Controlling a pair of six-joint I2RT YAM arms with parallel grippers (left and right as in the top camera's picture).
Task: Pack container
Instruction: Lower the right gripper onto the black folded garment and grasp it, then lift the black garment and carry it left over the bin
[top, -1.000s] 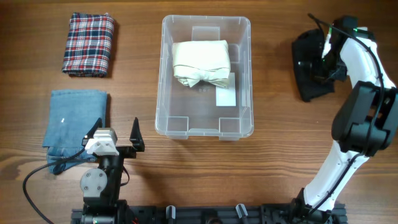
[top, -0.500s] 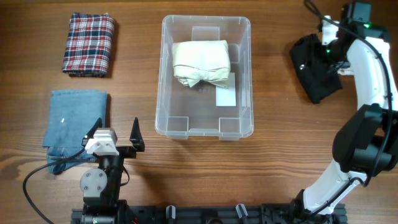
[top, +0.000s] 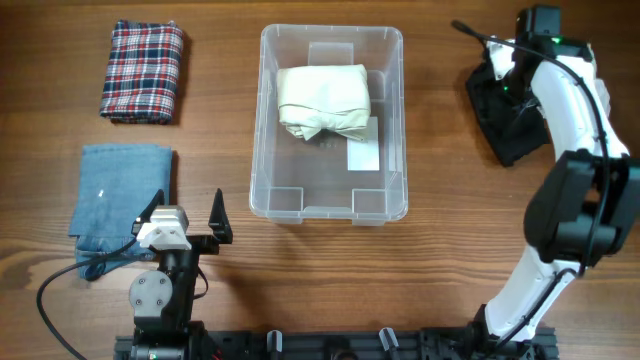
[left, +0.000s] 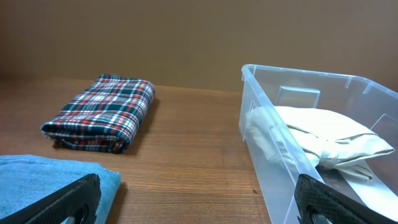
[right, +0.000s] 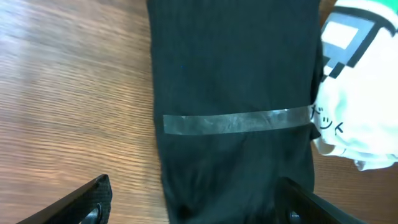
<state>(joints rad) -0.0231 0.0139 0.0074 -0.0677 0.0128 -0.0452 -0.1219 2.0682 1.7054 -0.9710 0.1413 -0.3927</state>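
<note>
Hovering right tool (right: 196, 200), released, over black garment (right: 230, 74) | container (top: 331, 30) well to its left | left tool (left: 199, 196) released, container ahead-right

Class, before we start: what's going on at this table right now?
A cream cloth lies inside the clear container. The right gripper hangs open over a black garment on the table, to the container's right. The left gripper sits open near the front, beside a blue cloth; a plaid cloth lies beyond.
</note>
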